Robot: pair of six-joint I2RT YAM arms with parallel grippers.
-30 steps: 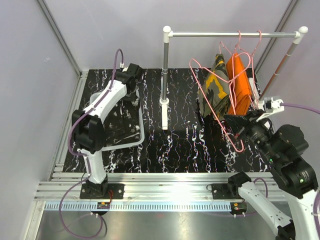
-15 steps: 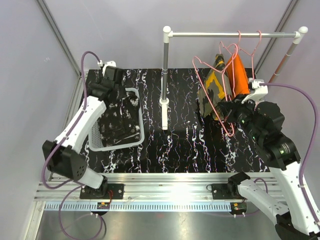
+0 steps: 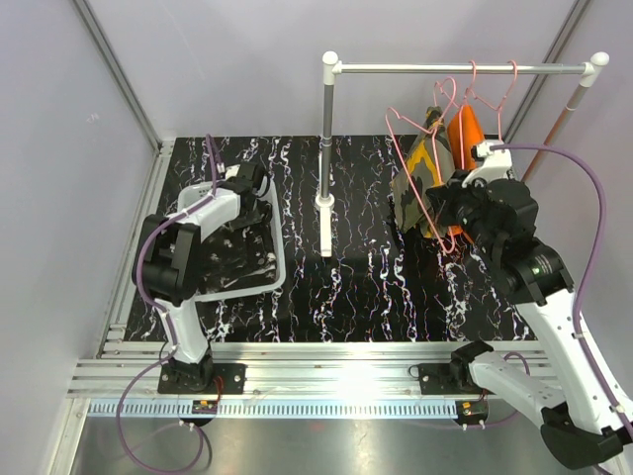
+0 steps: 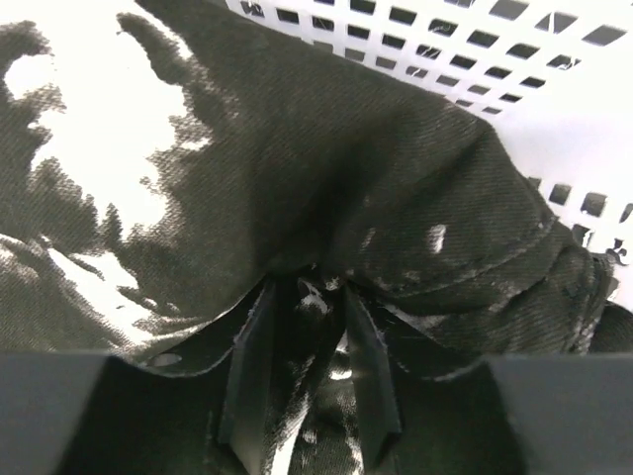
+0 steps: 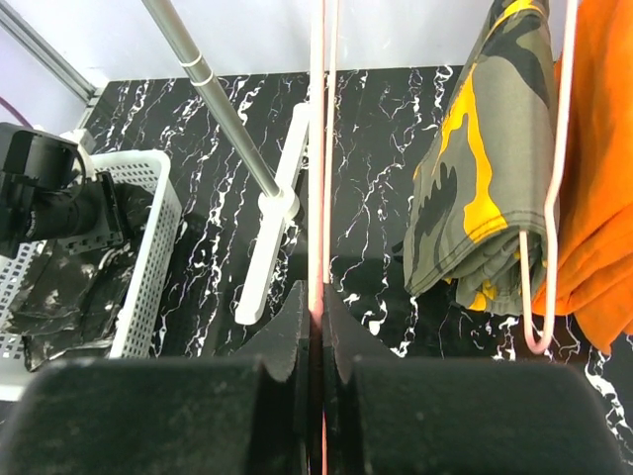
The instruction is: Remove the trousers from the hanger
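Marble table (image 3: 366, 287), left side: left gripper (image 4: 309, 346), jaws opening, partly apart, now over black trousers (image 4: 297, 178) in the basket (image 3: 280, 259). Right gripper (image 5: 315, 302), pinching the bare hanger (image 5: 317, 119), has lowered a little; camo (image 5: 475, 178) and orange (image 5: 603, 148) pairs remain hung, upper right.

The top view looks down over the whole table (image 3: 376, 297). The left wrist view is close on dark trousers (image 4: 326, 168) beyond its fingers (image 4: 252, 366); the right shares the top's basket (image 5: 146, 257).
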